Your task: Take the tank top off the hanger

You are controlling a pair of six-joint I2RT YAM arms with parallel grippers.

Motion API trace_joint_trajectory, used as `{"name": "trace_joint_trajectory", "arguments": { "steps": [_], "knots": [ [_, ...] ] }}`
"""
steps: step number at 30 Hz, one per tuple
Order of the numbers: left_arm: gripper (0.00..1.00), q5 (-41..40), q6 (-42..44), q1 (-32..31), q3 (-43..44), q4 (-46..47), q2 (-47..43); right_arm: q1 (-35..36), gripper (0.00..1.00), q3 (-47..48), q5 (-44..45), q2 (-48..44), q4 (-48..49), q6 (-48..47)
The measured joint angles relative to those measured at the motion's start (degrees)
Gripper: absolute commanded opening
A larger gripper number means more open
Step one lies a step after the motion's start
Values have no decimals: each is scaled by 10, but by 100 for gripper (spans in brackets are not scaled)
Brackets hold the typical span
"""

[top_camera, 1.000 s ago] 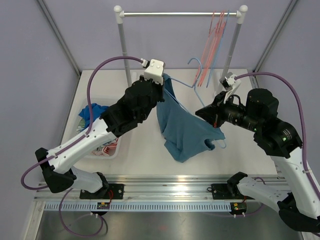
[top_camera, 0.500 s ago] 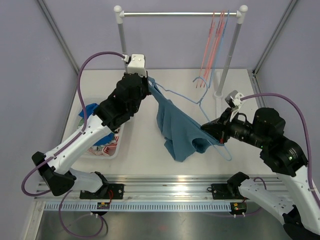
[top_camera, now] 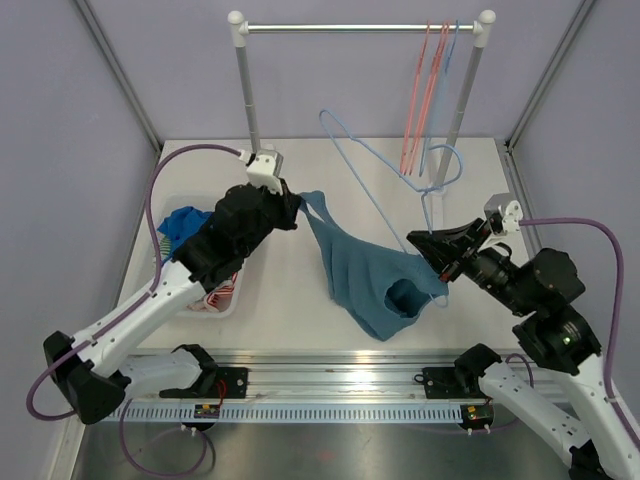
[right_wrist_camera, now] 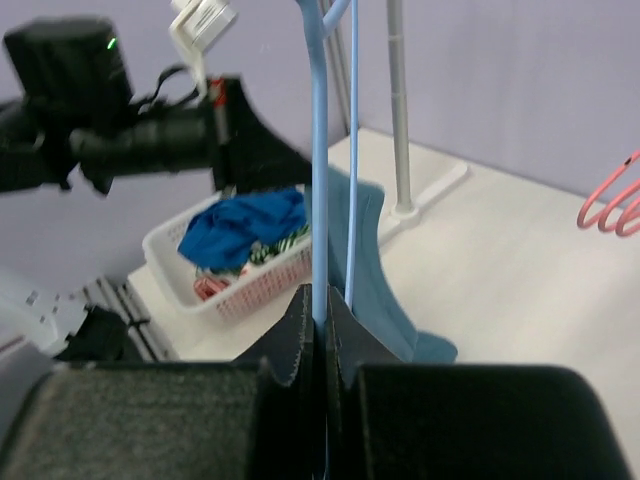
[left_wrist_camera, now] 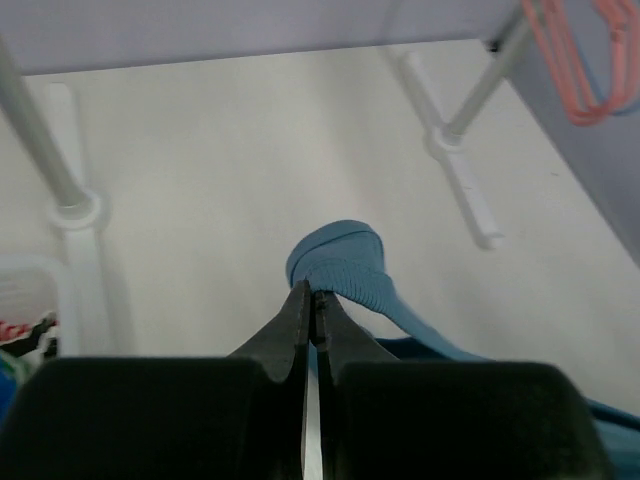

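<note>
from above, the left claw is clenched on one strap of the blue fabric tank top, which stretches away from it across the white table toward the right claw; the right claw grips the light blue wire hanger, whose frame slants up and away from its fingers, with the low end of the garment just beneath and beside it; whether the far strap is hooked on the wire cannot be told; behind the left claw sits a white plastic basket of clothes, and beyond both claws stands a white clothes rail with pink hangers; from the left wrist, the left claw's black fingertips meet on a rolled blue strap, the fabric bunched just ahead of them and trailing off to their right; a rail post base lies ahead to their left; from the right wrist, the right claw's fingers pinch the hanger's thin wire, which rises straight up from between them; the tank top hangs just behind that wire, with the basket farther off to the left.
</note>
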Motion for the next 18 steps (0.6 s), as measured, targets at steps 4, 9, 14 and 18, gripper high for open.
{"name": "trace_joint_trajectory", "arguments": {
  "steps": [4, 9, 14, 18],
  "knots": [
    [0, 123, -11, -22, -91, 72, -66, 0, 0, -75, 28, 22, 172, 35],
    [0, 171, -9, -89, -141, 105, -85, 0, 0, -74, 46, 101, 330, 59],
    [0, 119, -24, -91, -170, 73, -85, 0, 0, 23, 68, 169, 290, 64],
    [0, 106, -28, -90, -183, 50, -84, 0, 0, 34, 88, 169, 278, 71]
  ]
}}
